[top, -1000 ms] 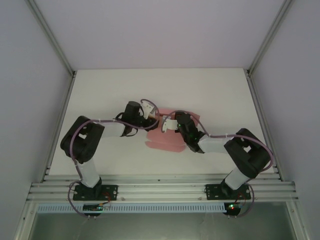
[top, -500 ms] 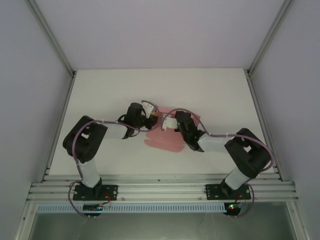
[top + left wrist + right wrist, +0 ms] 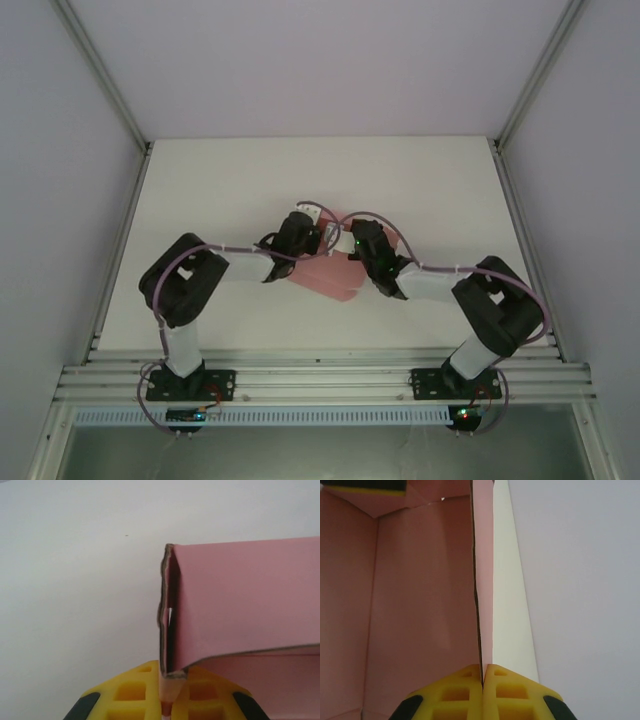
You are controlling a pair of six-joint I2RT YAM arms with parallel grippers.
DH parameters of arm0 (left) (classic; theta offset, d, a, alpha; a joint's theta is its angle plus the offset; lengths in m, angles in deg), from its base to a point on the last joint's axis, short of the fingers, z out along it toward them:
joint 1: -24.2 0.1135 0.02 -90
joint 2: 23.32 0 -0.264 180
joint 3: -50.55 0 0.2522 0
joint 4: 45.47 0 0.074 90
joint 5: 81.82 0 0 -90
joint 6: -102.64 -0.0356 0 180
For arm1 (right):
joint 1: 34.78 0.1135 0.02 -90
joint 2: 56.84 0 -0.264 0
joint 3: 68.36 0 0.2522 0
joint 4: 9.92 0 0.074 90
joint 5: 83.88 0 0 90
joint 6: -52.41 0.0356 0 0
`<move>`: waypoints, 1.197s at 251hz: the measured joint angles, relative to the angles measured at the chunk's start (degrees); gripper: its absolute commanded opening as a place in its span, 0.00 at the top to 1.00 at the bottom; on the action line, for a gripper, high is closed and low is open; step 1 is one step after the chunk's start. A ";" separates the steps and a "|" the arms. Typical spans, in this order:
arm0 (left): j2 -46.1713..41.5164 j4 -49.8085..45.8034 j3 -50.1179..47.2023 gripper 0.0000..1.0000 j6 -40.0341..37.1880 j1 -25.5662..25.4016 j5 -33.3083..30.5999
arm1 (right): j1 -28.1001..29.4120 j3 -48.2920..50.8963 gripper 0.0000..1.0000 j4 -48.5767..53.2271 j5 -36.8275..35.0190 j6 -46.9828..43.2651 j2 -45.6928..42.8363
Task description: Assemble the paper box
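Note:
The pink paper box (image 3: pixel 325 277) lies partly folded in the middle of the white table, between the two arms. My left gripper (image 3: pixel 322 233) is shut on an upright folded edge of the paper box (image 3: pixel 240 605); the yellow fingers (image 3: pixel 135 692) pinch the card's lower corner. My right gripper (image 3: pixel 345 240) is shut on another thin wall of the paper box (image 3: pixel 420 605), which runs straight up from between its yellow fingers (image 3: pixel 512 690). The two grippers sit close together over the card's far end.
The white table (image 3: pixel 200 200) is bounded by aluminium rails, left (image 3: pixel 120 250) and right (image 3: pixel 520 220). A slotted rail (image 3: pixel 320 380) carries both arm bases at the near edge. Grey walls enclose the cell.
My left gripper moved a little toward the table's far side and closed on the card's edge. The card has turned slightly clockwise, seen from above. The right gripper stayed shut.

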 measured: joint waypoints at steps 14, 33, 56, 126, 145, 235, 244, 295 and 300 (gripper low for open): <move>0.70 -0.04 0.57 1.00 0.81 -0.68 -2.40 | -0.09 -0.35 1.00 1.01 0.52 0.48 -0.20; 1.42 -0.61 1.49 1.00 2.12 -1.14 -4.57 | -0.35 -0.72 1.00 1.64 1.09 1.03 -0.22; 1.77 -1.99 2.75 1.00 3.02 -1.42 -5.75 | -0.66 -0.87 1.00 1.86 1.44 1.68 -0.31; 1.90 1.53 0.90 0.86 2.08 0.26 3.06 | -1.62 -1.07 1.00 4.94 3.69 4.98 -1.81; 1.90 2.21 0.85 0.87 1.62 1.03 6.14 | -2.01 -1.07 1.00 6.16 4.26 6.12 -2.60; 2.34 2.21 1.55 1.00 0.39 2.05 11.41 | -2.60 -1.18 0.75 9.57 6.10 9.31 -4.35; 2.34 2.23 1.51 1.00 0.57 2.29 11.19 | -2.54 -1.18 0.65 10.47 6.43 10.19 -4.74; -2.45 2.71 -3.91 1.00 1.95 4.92 7.89 | -2.40 -1.16 0.01 14.91 9.03 15.61 -11.32; -3.43 2.73 -4.72 1.00 2.12 5.07 7.67 | -2.40 -1.16 0.01 15.17 9.42 16.11 -12.46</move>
